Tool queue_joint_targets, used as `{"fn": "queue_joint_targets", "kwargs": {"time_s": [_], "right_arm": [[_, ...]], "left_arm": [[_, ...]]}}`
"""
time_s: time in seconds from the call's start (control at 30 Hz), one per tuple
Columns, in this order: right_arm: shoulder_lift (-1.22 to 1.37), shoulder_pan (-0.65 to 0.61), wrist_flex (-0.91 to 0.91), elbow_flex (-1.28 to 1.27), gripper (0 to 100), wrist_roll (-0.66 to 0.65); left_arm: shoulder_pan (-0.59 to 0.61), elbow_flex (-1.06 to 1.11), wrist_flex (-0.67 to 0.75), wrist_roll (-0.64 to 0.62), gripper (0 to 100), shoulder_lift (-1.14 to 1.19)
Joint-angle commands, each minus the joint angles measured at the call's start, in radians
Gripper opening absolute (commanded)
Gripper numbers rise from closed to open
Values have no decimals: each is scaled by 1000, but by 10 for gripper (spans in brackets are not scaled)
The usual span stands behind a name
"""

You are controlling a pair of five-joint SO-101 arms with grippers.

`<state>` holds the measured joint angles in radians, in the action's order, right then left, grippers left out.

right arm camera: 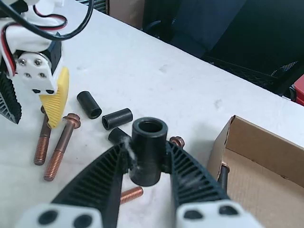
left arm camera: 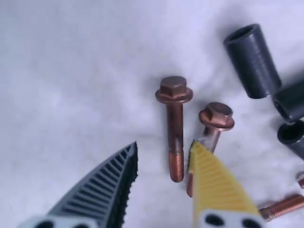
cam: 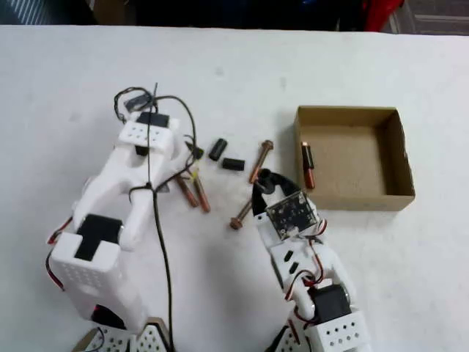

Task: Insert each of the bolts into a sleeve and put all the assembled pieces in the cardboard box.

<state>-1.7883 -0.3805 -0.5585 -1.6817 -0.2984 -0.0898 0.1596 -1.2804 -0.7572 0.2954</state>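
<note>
My right gripper [right arm camera: 147, 154] is shut on an upright black sleeve [right arm camera: 149, 135], held just left of the cardboard box [cam: 396, 158]; the high view shows this gripper [cam: 262, 185] above a copper bolt [cam: 240, 214]. One sleeved bolt [cam: 308, 165] lies in the box by its left wall. My left gripper [left arm camera: 164, 152] is open and low over the table, with a copper bolt [left arm camera: 175, 128] lying between its fingers. A second bolt [left arm camera: 214, 121] is partly behind the yellow finger [left arm camera: 213, 185]. Three loose sleeves [cam: 218, 149] [cam: 233, 163] and another bolt [cam: 260, 161] lie between the arms.
A black cable [cam: 157, 220] hangs across the left arm and trails toward the table's front. The white table [cam: 293, 66] stretches open behind the parts. The box's near wall [cam: 366, 199] stands close to the right arm.
</note>
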Motion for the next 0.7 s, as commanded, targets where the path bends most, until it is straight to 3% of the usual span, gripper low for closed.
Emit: {"fn": "queue_joint_targets", "kwargs": {"time_s": [0.0,0.37,0.67], "right_arm": [[-10,5,24,-8,16,3],[-10,5,24,-8,16,3],[-7,5,24,-8,16,3]], "left_arm": [[15,-2,20,-8,192,-7],[28,163,269,-9,190,-8],[36,157,282,-11,188,-8]]}}
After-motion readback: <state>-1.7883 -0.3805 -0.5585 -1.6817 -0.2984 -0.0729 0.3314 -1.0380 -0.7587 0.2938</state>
